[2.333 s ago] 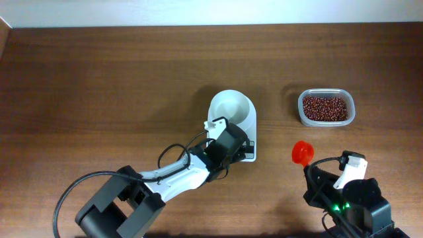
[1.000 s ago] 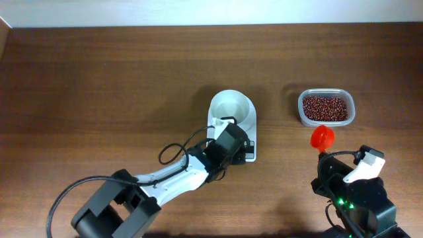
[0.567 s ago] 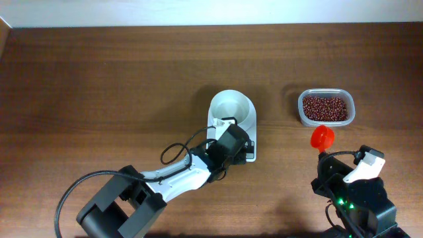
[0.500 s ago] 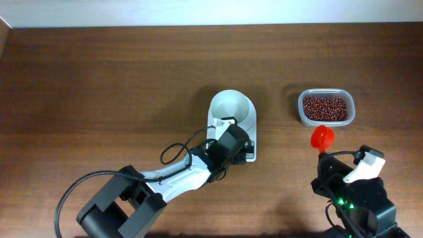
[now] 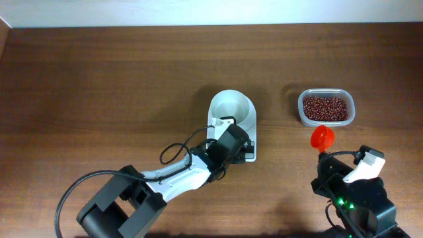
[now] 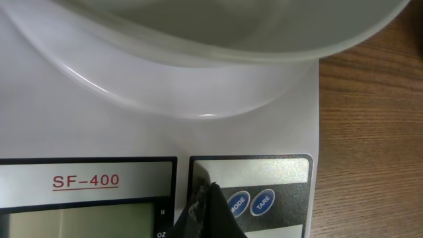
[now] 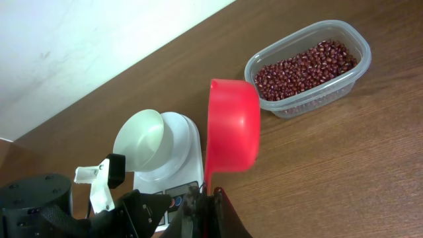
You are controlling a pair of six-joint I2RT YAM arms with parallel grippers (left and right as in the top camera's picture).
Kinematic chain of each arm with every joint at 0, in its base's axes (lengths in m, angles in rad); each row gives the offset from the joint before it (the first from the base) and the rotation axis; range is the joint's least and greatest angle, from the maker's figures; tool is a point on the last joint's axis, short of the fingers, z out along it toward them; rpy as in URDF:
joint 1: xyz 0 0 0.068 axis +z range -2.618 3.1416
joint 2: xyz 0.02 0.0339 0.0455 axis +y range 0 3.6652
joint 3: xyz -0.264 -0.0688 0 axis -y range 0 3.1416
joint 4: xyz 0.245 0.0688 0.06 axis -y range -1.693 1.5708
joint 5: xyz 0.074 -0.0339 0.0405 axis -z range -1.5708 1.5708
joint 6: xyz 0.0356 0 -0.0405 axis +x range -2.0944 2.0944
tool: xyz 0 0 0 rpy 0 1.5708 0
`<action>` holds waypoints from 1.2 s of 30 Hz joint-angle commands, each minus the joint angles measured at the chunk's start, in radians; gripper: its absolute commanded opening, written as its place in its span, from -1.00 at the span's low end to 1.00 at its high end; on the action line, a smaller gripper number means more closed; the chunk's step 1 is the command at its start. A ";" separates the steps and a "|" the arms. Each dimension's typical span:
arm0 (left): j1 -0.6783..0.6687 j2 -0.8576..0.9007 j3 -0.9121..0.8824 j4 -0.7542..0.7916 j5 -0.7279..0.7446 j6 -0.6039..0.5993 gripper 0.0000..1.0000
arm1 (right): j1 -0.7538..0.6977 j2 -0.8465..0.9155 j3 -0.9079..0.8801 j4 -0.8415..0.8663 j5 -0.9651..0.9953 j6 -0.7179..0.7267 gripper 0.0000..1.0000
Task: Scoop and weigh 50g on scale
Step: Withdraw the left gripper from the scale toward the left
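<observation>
Counter (image 5: 99,86): brown wood. Scale (image 5: 232,111): directly ahead of the left end effector (image 6: 206,201), whose jaws are together. The tip is at the button panel, just left of MODE; contact cannot be confirmed. Clear tub (image 5: 353,109) of red beans (image 5: 324,108): just beyond the right end effector (image 7: 208,198). That end effector is clamped on the red scoop (image 5: 322,137), which it holds beside the tub.

Table (image 5: 99,79): dark brown wood, its grain running left to right, filling nearly the whole overhead view.
Wall (image 7: 79,53): plain white, rising straight from the table's far edge.
Light: soft and even, casting only faint shadows on the wood.
</observation>
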 commanded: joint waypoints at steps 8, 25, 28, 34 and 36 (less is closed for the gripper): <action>-0.004 0.026 0.007 -0.001 0.038 -0.010 -1.00 | -0.008 -0.003 0.015 0.003 0.009 -0.005 -0.92; -0.004 0.043 0.007 -0.015 0.075 -0.032 -1.00 | -0.008 -0.003 0.015 0.002 0.009 -0.005 -0.92; -0.004 0.043 0.007 -0.032 0.055 -0.057 -1.00 | -0.008 -0.003 0.015 -0.003 0.009 -0.005 -0.92; -0.004 -0.039 0.035 -0.073 0.082 -0.018 -1.00 | -0.008 -0.003 0.015 -0.001 0.010 -0.005 -0.92; -0.003 -0.148 0.069 -0.141 0.154 0.068 -0.82 | -0.008 -0.003 0.015 0.004 0.010 -0.005 -0.92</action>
